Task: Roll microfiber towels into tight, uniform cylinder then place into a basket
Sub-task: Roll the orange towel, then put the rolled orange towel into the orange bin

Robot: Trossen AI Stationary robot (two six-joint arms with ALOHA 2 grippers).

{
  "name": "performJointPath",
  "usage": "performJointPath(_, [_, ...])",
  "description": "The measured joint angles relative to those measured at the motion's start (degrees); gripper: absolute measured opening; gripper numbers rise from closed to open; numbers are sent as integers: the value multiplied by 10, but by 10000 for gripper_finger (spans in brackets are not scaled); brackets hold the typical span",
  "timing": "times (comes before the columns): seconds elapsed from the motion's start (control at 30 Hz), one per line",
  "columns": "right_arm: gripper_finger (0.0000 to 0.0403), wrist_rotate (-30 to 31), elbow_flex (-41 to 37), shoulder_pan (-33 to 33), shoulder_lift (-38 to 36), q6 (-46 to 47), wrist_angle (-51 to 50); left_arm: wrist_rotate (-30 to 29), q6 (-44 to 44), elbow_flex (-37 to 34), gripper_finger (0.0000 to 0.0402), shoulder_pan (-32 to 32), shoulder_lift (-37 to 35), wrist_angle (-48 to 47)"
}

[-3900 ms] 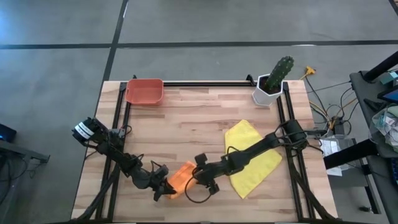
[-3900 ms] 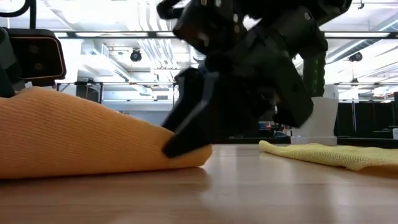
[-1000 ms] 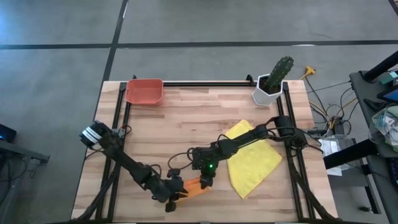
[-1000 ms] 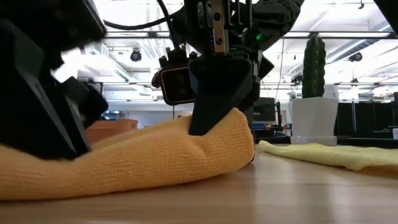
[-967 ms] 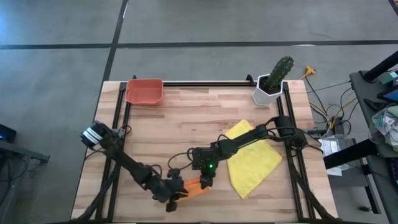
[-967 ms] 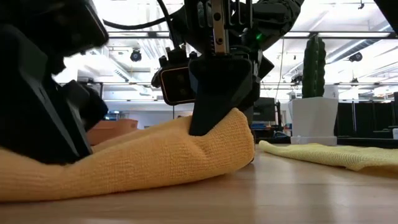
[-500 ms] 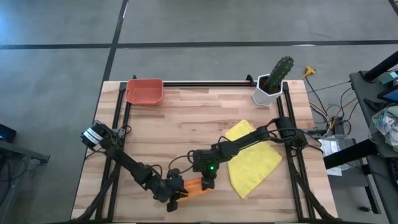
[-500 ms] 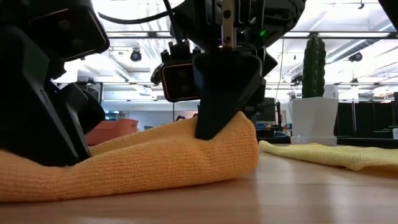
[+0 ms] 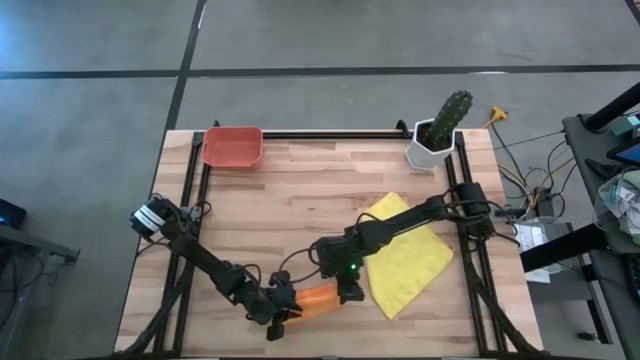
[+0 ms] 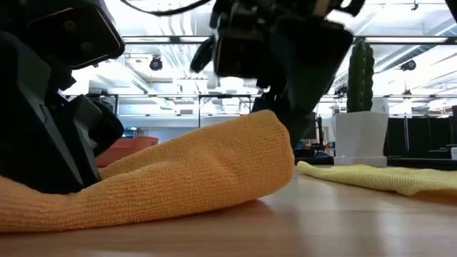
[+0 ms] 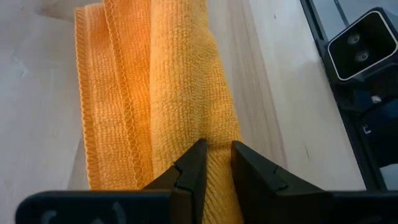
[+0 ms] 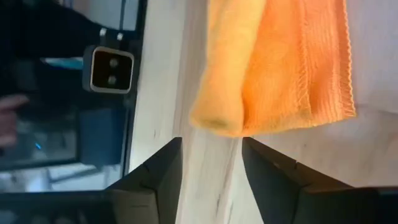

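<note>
Wooden tabletop [image 9: 300, 190]: the rolled orange towel [image 9: 318, 298] is pinched by the left gripper [image 11: 214, 163] to prevent unrolling; the right gripper [image 12: 210, 163] is spread, clear of it.

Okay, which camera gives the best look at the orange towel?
The left wrist view: the orange towel fills it, folds and stitched edges clear. The low view shows its side, the right wrist view one end, the high view a small strip.
</note>
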Motion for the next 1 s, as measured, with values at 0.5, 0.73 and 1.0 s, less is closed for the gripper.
performJointPath(0.5, [150,219,2,57,-125,-268,19,41,-4,-7,61,5,0,2])
performJointPath(0.73, [154,233,-6,89,-101,-434,73,67,-3,-17,61,17,0,15])
performJointPath(1.0, [168,231,-7,92,-64,-501,92,206,-12,-74,16,51,3,174])
